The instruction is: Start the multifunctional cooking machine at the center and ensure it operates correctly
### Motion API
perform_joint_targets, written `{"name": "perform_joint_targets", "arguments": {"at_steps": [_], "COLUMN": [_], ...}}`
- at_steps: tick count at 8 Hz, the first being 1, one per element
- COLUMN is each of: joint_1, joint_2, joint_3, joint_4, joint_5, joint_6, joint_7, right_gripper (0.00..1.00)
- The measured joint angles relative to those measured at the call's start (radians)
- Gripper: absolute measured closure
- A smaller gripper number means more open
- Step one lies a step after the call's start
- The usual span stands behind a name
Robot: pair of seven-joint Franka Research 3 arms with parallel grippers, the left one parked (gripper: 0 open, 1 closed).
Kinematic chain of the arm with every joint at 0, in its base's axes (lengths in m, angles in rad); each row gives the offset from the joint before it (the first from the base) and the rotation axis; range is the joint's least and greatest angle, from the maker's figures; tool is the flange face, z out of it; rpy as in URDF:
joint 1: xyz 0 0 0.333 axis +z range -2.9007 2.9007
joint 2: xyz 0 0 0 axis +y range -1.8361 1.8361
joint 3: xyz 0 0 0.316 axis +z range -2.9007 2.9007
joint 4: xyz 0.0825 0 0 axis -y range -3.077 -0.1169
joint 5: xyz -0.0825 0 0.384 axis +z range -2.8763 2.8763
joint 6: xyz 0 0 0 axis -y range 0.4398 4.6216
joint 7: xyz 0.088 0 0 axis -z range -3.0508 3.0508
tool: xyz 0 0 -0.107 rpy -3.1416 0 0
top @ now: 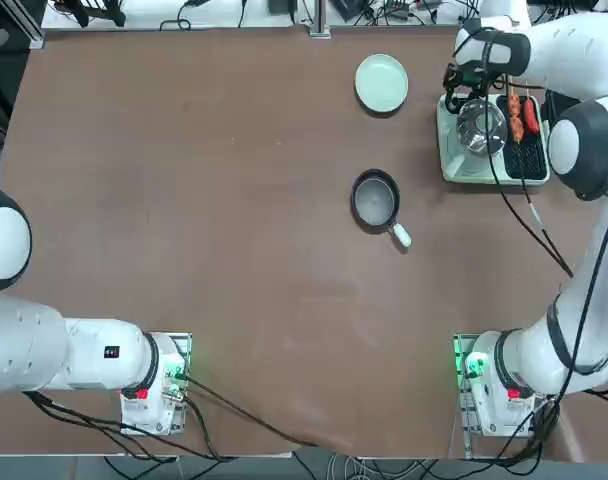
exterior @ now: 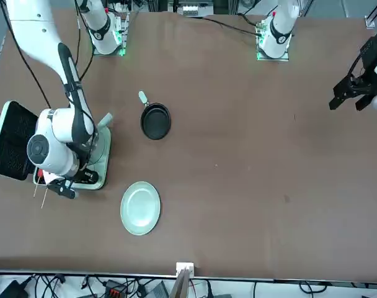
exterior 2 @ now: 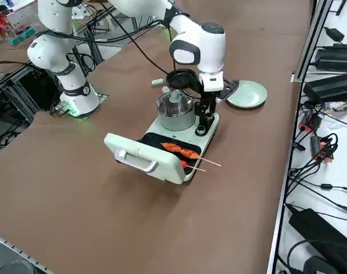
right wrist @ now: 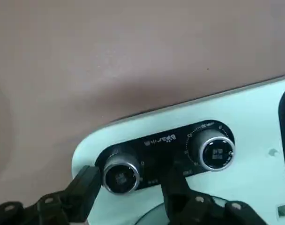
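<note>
Fingers spreading narrowly, straddling one silver knob (not visibly clamping) on cooking machine; right gripper hovering at its control panel.

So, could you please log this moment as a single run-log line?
phase: at controls | right gripper: open, fingers either side of one knob | cooking machine: lid open, skewers on grill | second knob: untouched
</note>
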Motion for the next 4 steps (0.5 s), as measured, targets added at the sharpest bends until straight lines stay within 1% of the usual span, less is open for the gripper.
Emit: {"name": "perform_joint_targets", "arguments": {"at_steps": [2,3,4], "joint_1": [0.0,0.0,0.001], "joint_2": [0.001,0.002,0.003], "joint_3": [0.0,0.0,0.0], "joint_4": [0.0,0.003,0.011], "joint_5": [0.0,0.0,0.002], "joint_6": [0.001,0.001,0.002], "joint_7": [0.0,0.0,0.0], "right_gripper": [0.22,0.24,0.3]}}
